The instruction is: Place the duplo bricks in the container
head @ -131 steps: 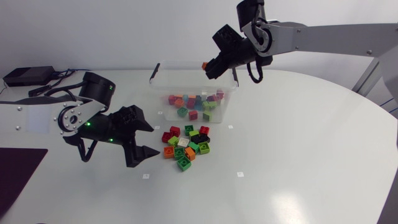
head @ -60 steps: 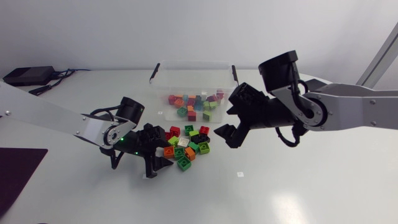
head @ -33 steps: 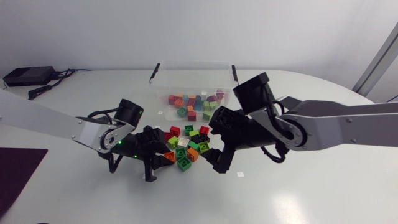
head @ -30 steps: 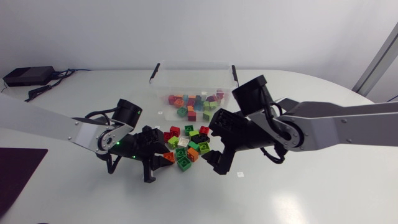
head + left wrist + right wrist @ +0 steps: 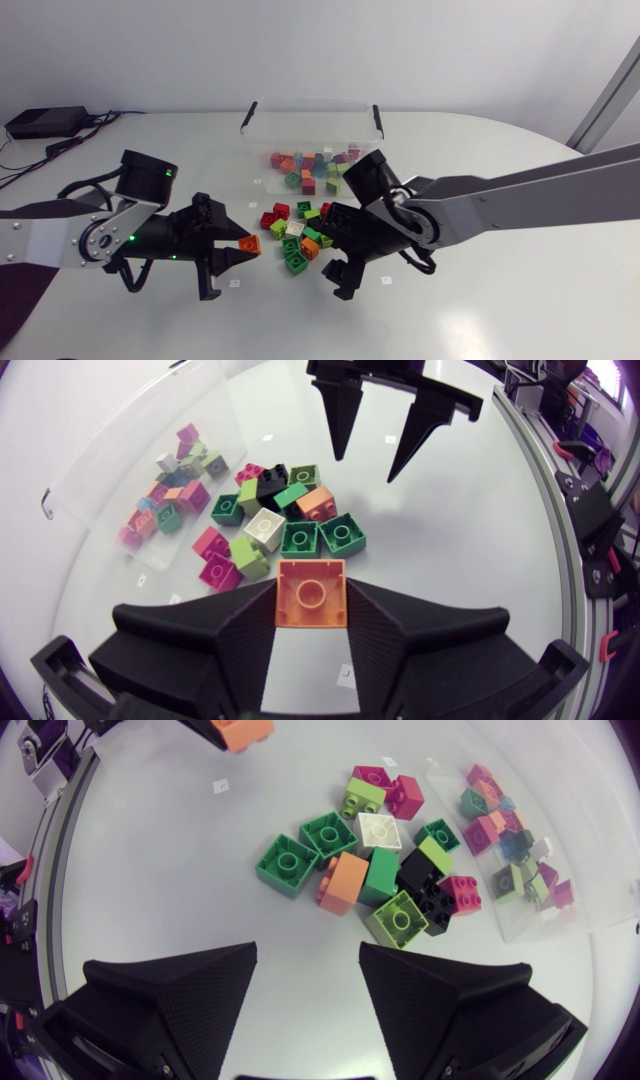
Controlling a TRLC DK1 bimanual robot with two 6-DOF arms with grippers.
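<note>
An orange duplo brick (image 5: 249, 243) (image 5: 310, 593) hangs just above the table, left of the pile, with my left gripper (image 5: 243, 250) (image 5: 310, 610) shut on it. Several loose bricks (image 5: 300, 236) (image 5: 281, 520) (image 5: 372, 870) in green, red, orange, black and white lie heaped mid-table. Behind them stands the clear container (image 5: 251, 128) (image 5: 120, 455) (image 5: 590, 870), holding several bricks (image 5: 310, 165). My right gripper (image 5: 336, 272) (image 5: 305, 982) (image 5: 370, 455) hovers open at the pile's front right, nothing between its fingers. In the right wrist view the held orange brick (image 5: 240, 732) shows beyond the pile.
A black box (image 5: 45, 122) with cables sits at the table's back left. Small white markers (image 5: 387, 281) dot the tabletop (image 5: 480, 290). Bare surface lies in front of and to the right of the pile.
My left gripper has pulled back to the left from the pile, with the orange brick in it. My right gripper has dropped toward the pile's front right and its fingers have widened a little.
</note>
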